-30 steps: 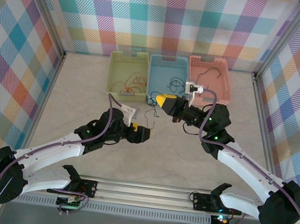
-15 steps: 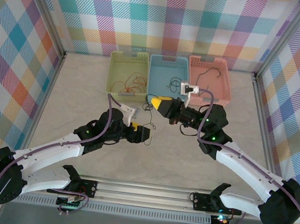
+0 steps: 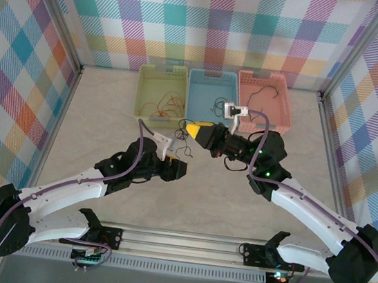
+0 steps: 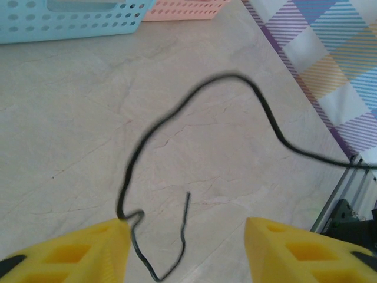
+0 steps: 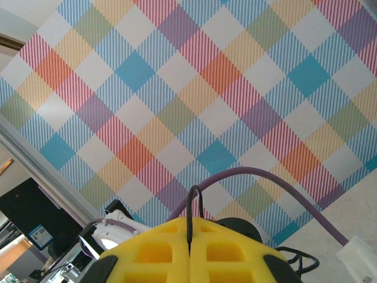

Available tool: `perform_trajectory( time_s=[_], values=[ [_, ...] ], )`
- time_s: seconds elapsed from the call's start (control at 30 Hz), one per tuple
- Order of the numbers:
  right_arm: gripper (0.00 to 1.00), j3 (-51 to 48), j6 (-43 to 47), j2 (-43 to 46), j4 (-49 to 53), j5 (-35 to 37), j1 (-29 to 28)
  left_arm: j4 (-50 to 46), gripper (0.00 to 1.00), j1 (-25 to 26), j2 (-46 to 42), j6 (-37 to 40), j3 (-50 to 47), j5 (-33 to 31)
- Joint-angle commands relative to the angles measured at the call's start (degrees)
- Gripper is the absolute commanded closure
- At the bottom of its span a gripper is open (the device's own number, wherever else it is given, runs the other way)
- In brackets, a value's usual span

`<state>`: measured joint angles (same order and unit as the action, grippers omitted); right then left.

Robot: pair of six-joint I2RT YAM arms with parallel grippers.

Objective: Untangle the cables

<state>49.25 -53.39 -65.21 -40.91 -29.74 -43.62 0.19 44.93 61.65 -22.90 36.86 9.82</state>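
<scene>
A thin black cable [image 3: 183, 148] hangs between my two grippers at the table's middle. My right gripper [image 3: 192, 126] is shut on it; in the right wrist view a small loop of the cable [image 5: 192, 203] sticks up from between the closed yellow fingers [image 5: 153, 253]. My left gripper [image 3: 180, 168] sits just below, open. In the left wrist view the cable [image 4: 177, 112] arcs over the table and its kinked free end lies between the yellow fingers [image 4: 76, 250], touching the left one. More cables lie in the baskets: orange-red [image 3: 169, 104], black [image 3: 219, 105] and dark [image 3: 269, 91].
Three baskets stand in a row at the back: yellow-green [image 3: 147, 87], blue [image 3: 199, 94] and pink [image 3: 284, 105]. The blue basket [image 4: 70, 23] and pink basket [image 4: 188, 9] also edge the left wrist view. Checked walls close in the table on three sides.
My right gripper has moved left and slightly to the front with the black cable. The left gripper's jaws have narrowed around the cable's free end.
</scene>
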Motion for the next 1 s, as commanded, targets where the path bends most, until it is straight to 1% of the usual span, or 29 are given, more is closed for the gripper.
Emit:
perform_trajectory(
  time_s=[0.0,0.3,0.43,0.47,0.53,0.6,0.63,0.67,0.77,0.8,0.87,0.97],
  values=[
    [1.00,1.8,-0.8,-0.1,-1.5,-1.0,-0.6,0.0,0.49,0.5,-0.8,0.6,0.6,-0.6],
    [1.00,1.6,-0.9,0.3,-1.2,-1.6,-0.8,-0.2,0.51,0.6,-0.7,0.6,0.6,-0.9],
    [1.00,1.3,0.4,0.8,-0.1,-1.4,-0.8,-0.5,0.81,0.7,-0.7,0.6,1.0,-1.3],
    [1.00,1.3,1.4,1.0,0.7,-1.1,-0.8,-0.7,0.86,0.7,-0.8,0.6,1.0,-1.5],
    [1.00,1.2,4.2,2.0,3.7,0.4,-0.7,-1.2,0.91,0.7,-1.1,0.6,1.1,-2.1],
    [1.00,1.8,11.1,4.6,12.9,3.6,-0.8,-1.8,0.98,0.7,-1.7,0.6,1.2,-3.3],
    [1.00,2.6,16.7,7.0,19.9,7.8,-0.8,-2.8,1.00,0.7,-2.0,0.4,1.3,-4.8],
    [1.00,2.9,21.1,9.1,26.6,14.0,-0.8,-4.1,1.00,0.7,-2.5,0.1,1.5,-7.3],
    [1.00,1.5,30.5,12.3,36.2,28.7,0.0,-7.2,1.00,0.7,-5.0,-0.8,1.3,-14.4],
    [1.00,0.7,32.9,12.9,38.0,32.2,0.9,-7.8,1.00,0.8,-6.1,-1.1,0.9,-16.3],
    [1.00,-2.0,37.1,13.9,38.7,36.9,2.7,-8.5,1.00,0.7,-8.1,-1.5,0.4,-18.8],
    [1.00,-7.0,40.5,15.2,37.6,40.5,6.0,-10.3,1.00,0.7,-11.4,-2.9,-0.2,-24.1]
  ],
)
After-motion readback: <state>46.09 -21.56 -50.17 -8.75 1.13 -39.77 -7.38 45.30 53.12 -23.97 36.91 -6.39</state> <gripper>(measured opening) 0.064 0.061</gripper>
